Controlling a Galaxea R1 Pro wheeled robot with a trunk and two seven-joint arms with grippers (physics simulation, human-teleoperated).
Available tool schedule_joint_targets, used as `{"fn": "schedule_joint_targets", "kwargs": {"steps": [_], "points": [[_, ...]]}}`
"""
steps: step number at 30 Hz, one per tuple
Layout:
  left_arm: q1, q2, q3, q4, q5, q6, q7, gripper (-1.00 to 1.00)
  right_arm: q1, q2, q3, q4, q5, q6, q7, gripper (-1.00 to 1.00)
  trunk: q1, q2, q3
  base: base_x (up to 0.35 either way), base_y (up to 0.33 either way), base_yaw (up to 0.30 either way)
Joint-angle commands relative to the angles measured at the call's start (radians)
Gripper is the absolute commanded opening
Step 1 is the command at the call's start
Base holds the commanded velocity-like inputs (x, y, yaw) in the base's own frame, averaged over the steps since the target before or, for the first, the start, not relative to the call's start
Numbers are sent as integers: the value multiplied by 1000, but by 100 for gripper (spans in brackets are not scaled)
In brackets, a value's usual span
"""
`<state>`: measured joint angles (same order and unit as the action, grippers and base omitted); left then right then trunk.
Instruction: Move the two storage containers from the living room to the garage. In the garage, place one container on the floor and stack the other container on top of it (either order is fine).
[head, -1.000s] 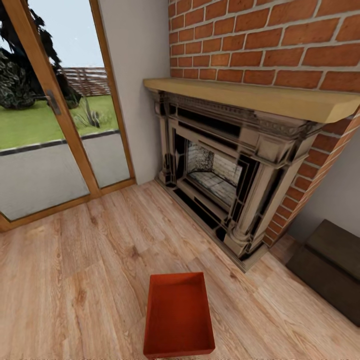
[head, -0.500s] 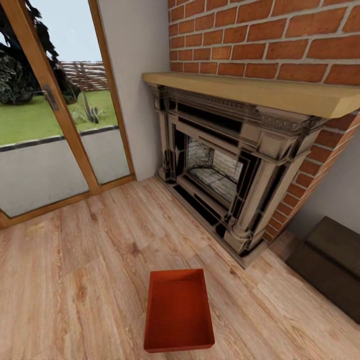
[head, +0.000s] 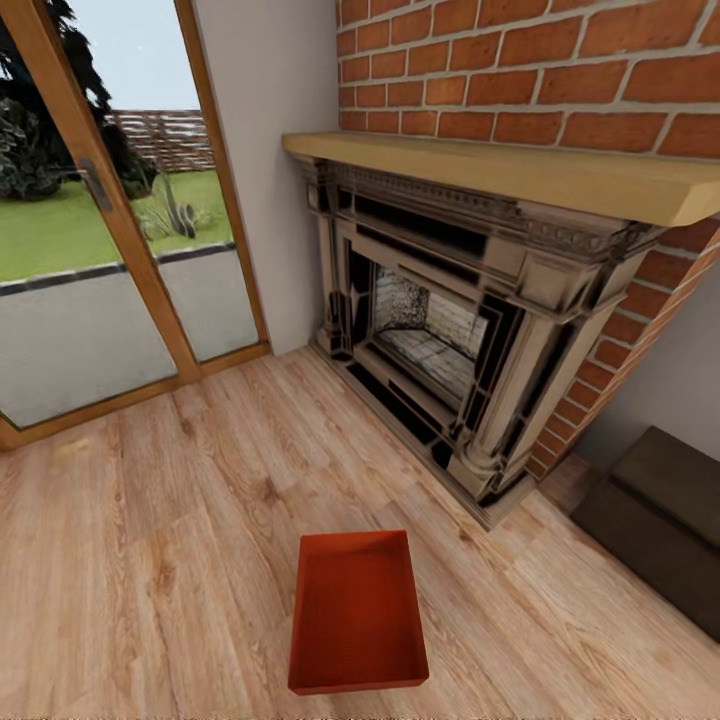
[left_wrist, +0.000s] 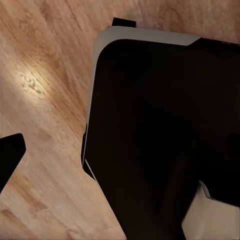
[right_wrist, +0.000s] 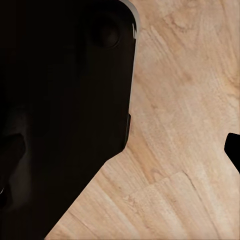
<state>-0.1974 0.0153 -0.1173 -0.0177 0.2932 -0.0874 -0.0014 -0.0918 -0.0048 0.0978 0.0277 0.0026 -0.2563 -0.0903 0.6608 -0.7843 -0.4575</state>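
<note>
Container (head: 357, 612) is sitting on the light wood-plank floor (head: 150, 560) of the living room, low-center in the head view, just one red-orange bin w/ no lid, open side up, nothing inside afaict. It's upright, long side running away from the camera, walls flaring a bit toward the rim. Brick fireplace (head: 440, 340) is beyond it and to the right, w/ a pale wooden mantel (head: 500, 170) across the top and red brick wall (head: 540, 60) above that; bin is well apart from the hearth, bare planks btwn them. Dark low bench (head: 660, 520) is tucked against the wall at the right edge, past the fireplace corner. Glass door w/ wooden frame (head: 110, 220) takes up the left side, grass and a fence outside. Left wrist view is mostly a big dark body w/ a light-grey edge (left_wrist: 150, 125) over the same wood planks, plus a small black tip (left_wrist: 9, 155) at one edge, prob a finger but too little shows, so can't tell if the left gripper is wide or narrow. Right wrist view is same deal: dark bulk (right_wrist: 60, 115), planks, a black sliver (right_wrist: 234, 150) at the border. Can't tell for the right gripper either.
</note>
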Motion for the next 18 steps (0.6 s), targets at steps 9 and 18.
{"fn": "schedule_joint_targets", "kwargs": {"steps": [9,18], "points": [[-1,0,-9,1,9,-3,0,100,-1,0,8,3,0,-5,-5,100,0,-1,-15,0,0,0],[-1,0,-9,1,9,-3,0,100,-1,0,8,3,0,-5,-5,100,0,-1,-30,0,0,0]]}}
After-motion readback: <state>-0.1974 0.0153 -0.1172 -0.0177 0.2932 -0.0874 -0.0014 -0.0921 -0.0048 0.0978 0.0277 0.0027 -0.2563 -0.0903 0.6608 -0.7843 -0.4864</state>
